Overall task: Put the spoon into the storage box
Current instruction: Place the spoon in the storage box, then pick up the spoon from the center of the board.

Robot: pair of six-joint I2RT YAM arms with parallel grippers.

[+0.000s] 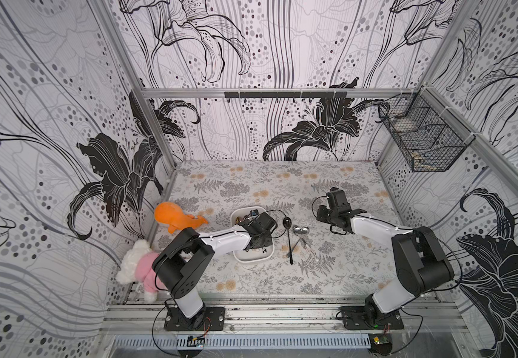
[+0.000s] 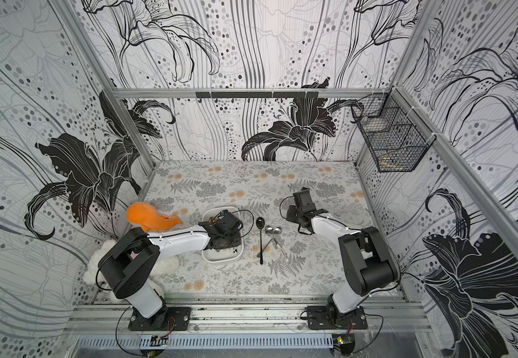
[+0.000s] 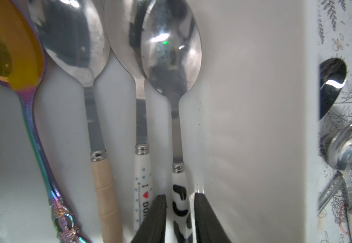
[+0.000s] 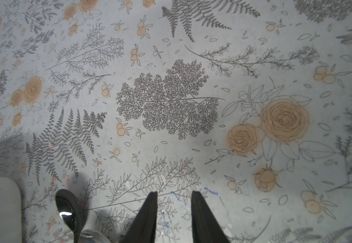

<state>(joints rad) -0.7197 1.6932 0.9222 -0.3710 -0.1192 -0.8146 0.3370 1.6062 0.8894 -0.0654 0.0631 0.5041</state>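
The white storage box (image 3: 255, 105) holds several spoons side by side. One has a black-and-white cow-patterned handle (image 3: 179, 189) and lies closest to the box wall. My left gripper (image 3: 180, 195) is down inside the box, its fingers standing on either side of that handle with narrow gaps, so it is open. Both top views show the box (image 1: 253, 208) (image 2: 220, 258) under the left wrist. My right gripper (image 4: 174, 192) hangs open over bare tablecloth, with nothing between its fingers.
A black spoon (image 1: 288, 238) and two silver spoons (image 1: 301, 231) lie on the cloth just right of the box. An orange plush (image 1: 174, 217) and a white-pink plush (image 1: 141, 266) sit at the left edge. A black wire basket (image 1: 422, 136) hangs on the right wall.
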